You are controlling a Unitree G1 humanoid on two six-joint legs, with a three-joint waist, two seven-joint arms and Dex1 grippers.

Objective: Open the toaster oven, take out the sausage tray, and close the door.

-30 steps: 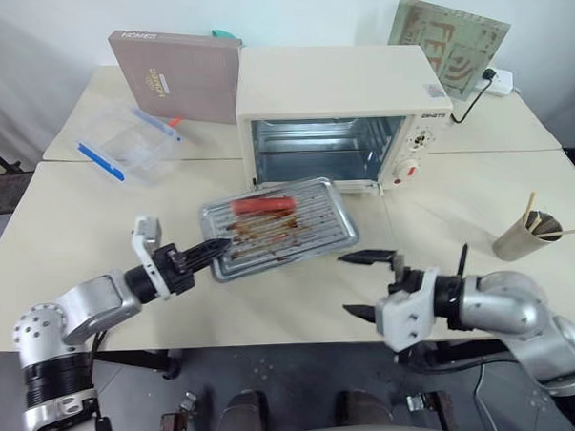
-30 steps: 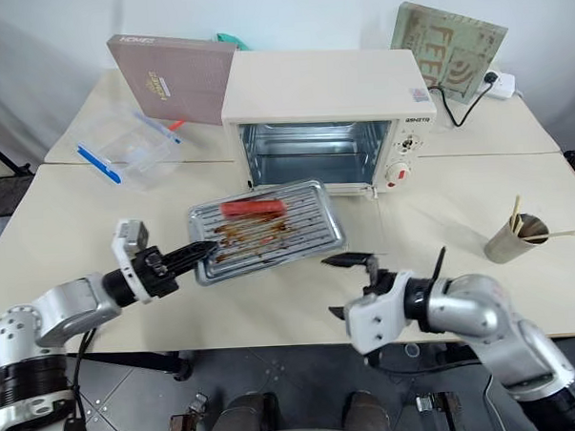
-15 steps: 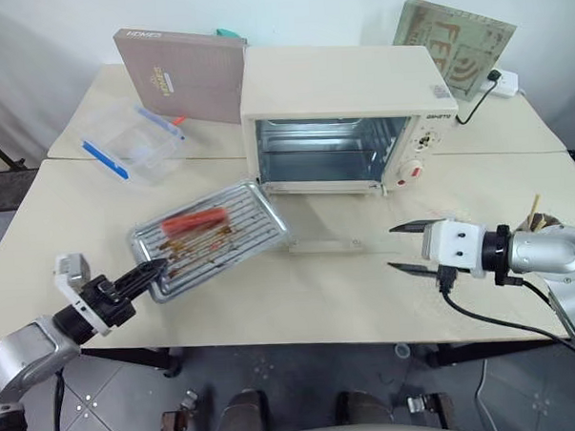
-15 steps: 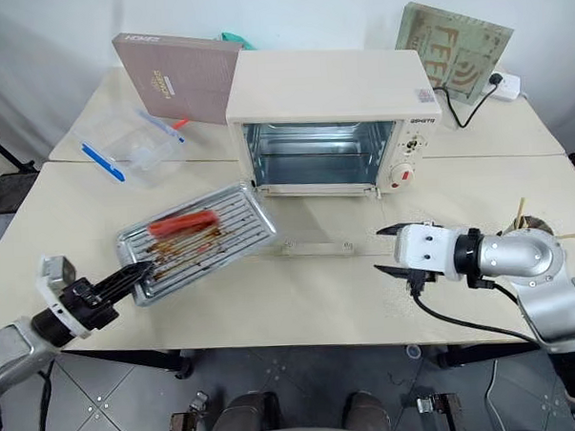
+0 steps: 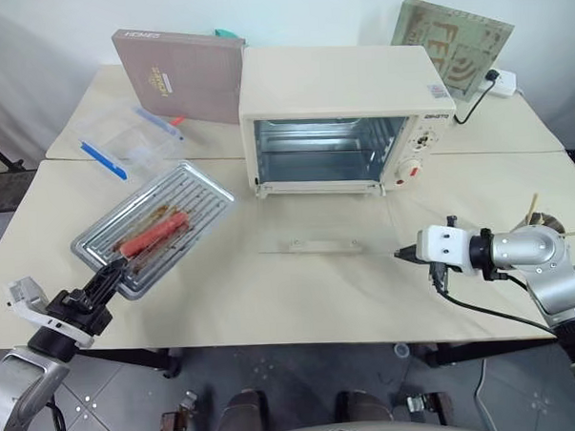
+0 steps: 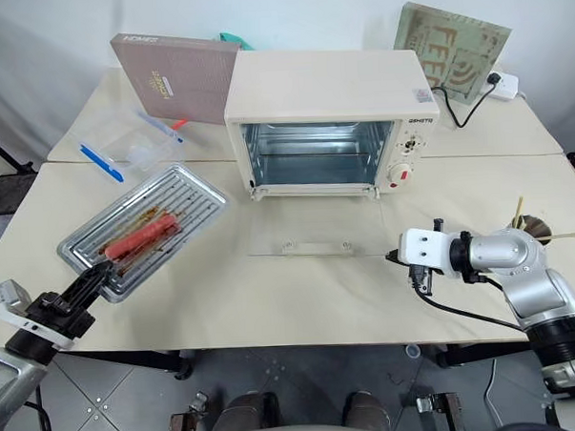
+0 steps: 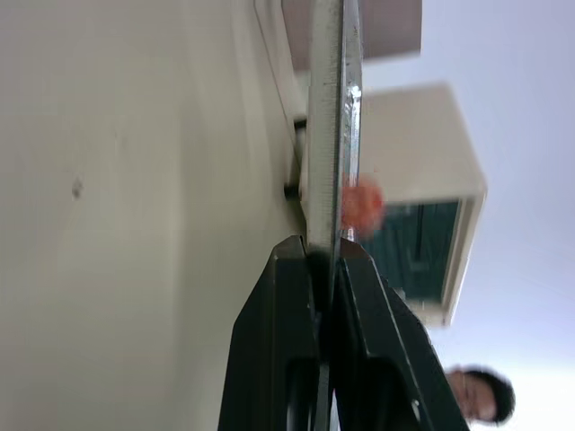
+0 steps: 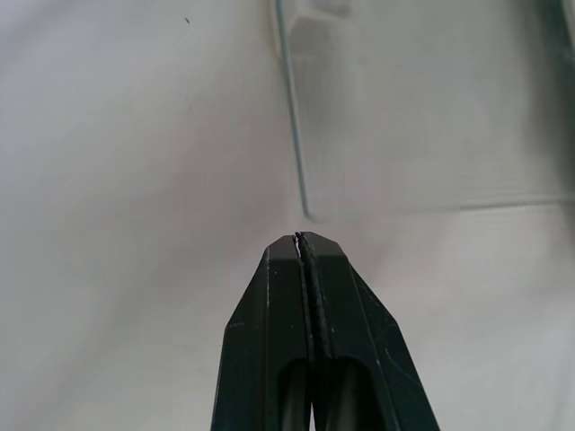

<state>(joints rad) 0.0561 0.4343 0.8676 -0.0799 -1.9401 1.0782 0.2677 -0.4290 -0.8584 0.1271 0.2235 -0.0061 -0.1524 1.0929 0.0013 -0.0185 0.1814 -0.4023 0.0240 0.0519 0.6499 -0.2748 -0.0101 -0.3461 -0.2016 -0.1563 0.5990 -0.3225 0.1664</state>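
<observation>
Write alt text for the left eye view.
The left gripper holds the sausage tray by its near edge, left of the toaster oven. The door lies open flat on the table, and the shut right gripper points at its right corner.

In the left wrist view the sausage tray point(image 7: 328, 108) shows edge-on, its sausage point(image 7: 361, 203) a red blur; behind the toaster oven point(image 7: 422, 206), a person point(image 7: 481, 395) is cut off by the frame's edge.
</observation>
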